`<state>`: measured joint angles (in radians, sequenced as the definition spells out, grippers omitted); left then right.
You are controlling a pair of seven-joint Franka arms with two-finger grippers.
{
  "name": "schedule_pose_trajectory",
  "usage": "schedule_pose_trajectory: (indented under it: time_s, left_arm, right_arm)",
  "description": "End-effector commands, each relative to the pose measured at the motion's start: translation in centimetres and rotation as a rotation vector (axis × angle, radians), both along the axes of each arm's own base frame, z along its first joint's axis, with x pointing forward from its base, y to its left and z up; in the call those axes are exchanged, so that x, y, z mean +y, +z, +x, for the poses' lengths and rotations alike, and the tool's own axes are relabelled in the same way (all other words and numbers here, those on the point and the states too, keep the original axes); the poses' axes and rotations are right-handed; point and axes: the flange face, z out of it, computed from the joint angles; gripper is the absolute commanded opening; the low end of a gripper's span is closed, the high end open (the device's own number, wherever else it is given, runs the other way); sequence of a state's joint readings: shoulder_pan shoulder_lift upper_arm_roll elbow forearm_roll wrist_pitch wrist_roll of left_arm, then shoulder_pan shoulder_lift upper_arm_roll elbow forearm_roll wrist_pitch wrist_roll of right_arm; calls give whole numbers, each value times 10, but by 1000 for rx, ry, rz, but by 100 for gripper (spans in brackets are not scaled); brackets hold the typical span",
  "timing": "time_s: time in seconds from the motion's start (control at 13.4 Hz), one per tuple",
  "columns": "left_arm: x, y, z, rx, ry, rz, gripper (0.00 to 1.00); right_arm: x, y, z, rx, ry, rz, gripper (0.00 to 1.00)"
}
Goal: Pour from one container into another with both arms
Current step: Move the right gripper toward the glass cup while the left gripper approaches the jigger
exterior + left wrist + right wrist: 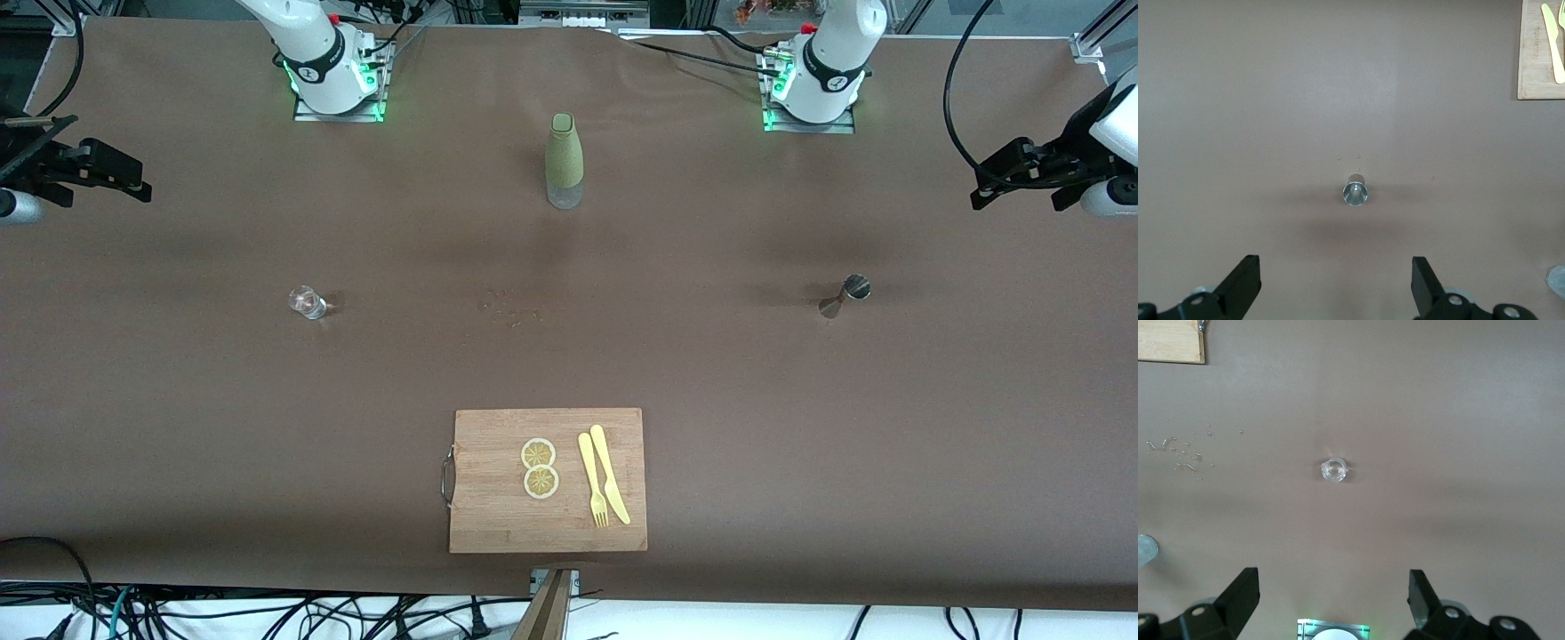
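Plainly nothing is held yet; the table [178, 400] lies broad and mostly bare, so both arms have free room to descend; the board [548, 480], with its lemon slices and yellow cutlery, sits well clear of either set of jaws, and the bottle [564, 160] stands between the two bases; the left gripper [1336, 283] hangs high with jaws spread wide and empty, the jigger [1355, 191] upright on the table just ahead of their gap, likely lined up for a straight drop; the right gripper [1333, 600] hangs likewise released, the small glass [1333, 470] centred ahead of its jaws; some spilled drops [1178, 453] lie off to one side, near no edge.
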<state>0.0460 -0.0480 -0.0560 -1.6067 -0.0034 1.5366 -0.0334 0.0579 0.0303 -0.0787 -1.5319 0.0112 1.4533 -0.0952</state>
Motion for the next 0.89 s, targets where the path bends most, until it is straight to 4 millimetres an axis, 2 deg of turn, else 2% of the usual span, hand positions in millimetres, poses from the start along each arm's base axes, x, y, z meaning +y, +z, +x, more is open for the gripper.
schedule_pose_trajectory:
  time_s: [0.0,0.6,0.82]
  left_arm:
    - [0,1,-7,-17,1,13,100]
    - [4,-3,-5,-24,9,16,100]
    - [31,-7,-4,-15,33,22,100]
  right_arm:
    - [1,8,-6,-2,0,8,99]
    - [0,5,-5,3,6,4,99]
    - [1,-5,-6,56,-1,11,99]
